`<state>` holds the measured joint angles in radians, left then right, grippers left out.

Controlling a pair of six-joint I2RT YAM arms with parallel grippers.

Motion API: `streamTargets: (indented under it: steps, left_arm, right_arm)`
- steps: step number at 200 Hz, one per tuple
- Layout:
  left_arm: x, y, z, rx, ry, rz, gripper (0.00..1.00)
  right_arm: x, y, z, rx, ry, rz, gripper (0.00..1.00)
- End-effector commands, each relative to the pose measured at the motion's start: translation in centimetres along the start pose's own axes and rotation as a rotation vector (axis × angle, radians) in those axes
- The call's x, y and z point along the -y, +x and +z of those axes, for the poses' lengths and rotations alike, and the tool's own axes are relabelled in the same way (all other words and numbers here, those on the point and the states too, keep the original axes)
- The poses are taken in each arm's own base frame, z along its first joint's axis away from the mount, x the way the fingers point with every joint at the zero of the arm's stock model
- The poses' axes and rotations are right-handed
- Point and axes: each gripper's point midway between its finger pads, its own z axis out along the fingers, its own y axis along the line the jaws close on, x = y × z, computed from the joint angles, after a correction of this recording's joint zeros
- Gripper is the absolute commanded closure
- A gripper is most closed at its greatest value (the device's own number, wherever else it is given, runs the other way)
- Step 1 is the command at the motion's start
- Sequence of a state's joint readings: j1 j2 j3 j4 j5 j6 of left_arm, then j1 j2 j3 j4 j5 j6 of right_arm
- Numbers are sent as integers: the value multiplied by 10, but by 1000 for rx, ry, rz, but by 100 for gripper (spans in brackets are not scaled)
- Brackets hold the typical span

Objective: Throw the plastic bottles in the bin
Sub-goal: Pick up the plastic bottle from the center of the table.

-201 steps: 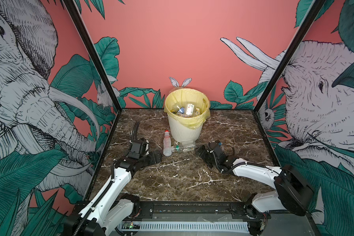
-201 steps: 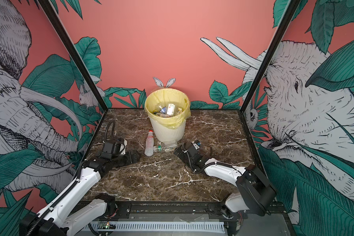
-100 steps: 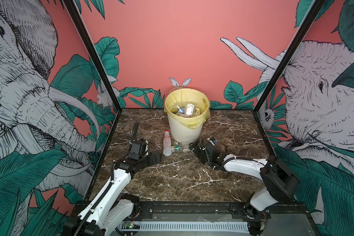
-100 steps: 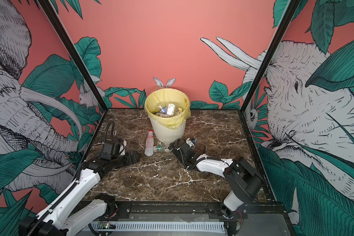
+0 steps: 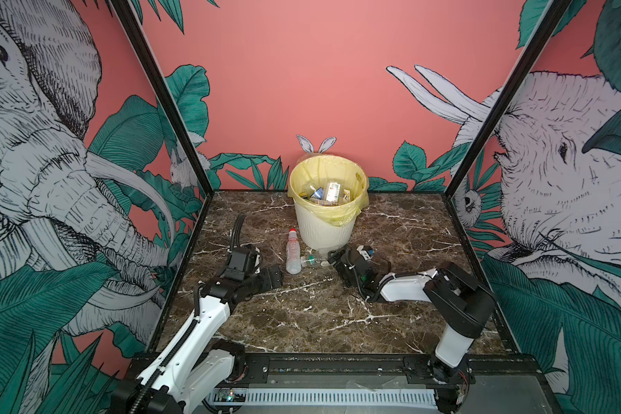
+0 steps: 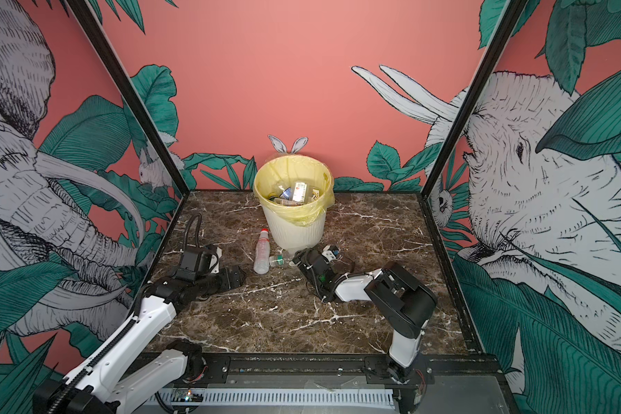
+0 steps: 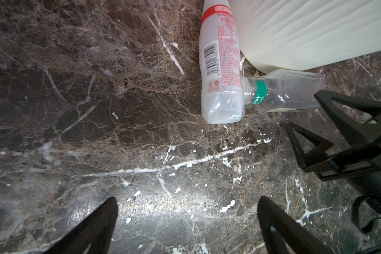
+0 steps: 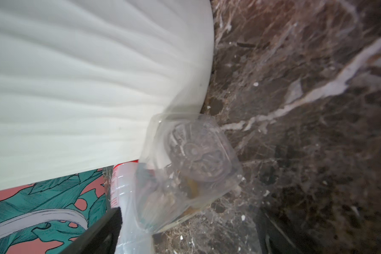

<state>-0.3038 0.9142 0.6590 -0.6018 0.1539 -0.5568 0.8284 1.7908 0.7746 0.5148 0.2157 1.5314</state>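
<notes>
At the foot of the bin [image 5: 325,229], which stands at the back centre of the counter [image 5: 302,315], two plastic bottles lie outside it; several more show inside its yellow liner. The red-capped bottle [image 7: 220,66] lies flat just beside the bin's ribbed wall, cap toward the back. The clear bottle [image 7: 284,92], banded in green at the neck, lies crosswise with its neck against the red-capped bottle's bottom end and its body tucked close under the bin's tapered wall.

My right fingers [image 7: 322,99] are spread and grasp nothing. They are low over the counter, with their tips at the clear bottle's bottom end and one tip just beside its corner. The right wrist view shows that end [image 8: 189,165] directly ahead, blurred. My left fingers [image 7: 101,220] are spread wide and empty, well above the counter and apart from both bottles.

Step in hand, as I judge it: the reach for the clear bottle, before any grasp. The task looks nearly done, with these two bottles left.

The next move calls for advancing until my right fingers straddle the bottle's body, then closing gently. The bin wall leaves little room on one side, and a light empty bottle may slide into its neighbour. After that come a lift above the rim and a release.
</notes>
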Motion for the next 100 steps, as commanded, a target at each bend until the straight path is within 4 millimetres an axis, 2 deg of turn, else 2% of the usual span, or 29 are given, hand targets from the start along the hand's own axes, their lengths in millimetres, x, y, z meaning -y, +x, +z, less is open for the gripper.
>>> streamTargets:
  steps: [1, 52, 69, 100]
  left_arm:
    - [-9, 6, -1, -14, -32, -10, 1]
    - [-11, 9, -1, -20, -38, -13, 1]
    - [-12, 8, -2, -14, -42, -10, 1]
    - [-14, 7, -4, -6, -59, -7, 1]
  right_arm:
    - [-19, -2, 5, 25, -87, 173, 5]
    - [-9, 1, 14, 37, -78, 184, 6]
    - [-11, -3, 15, 59, -104, 191, 6]
    - [0, -7, 20, 94, -95, 205, 7]
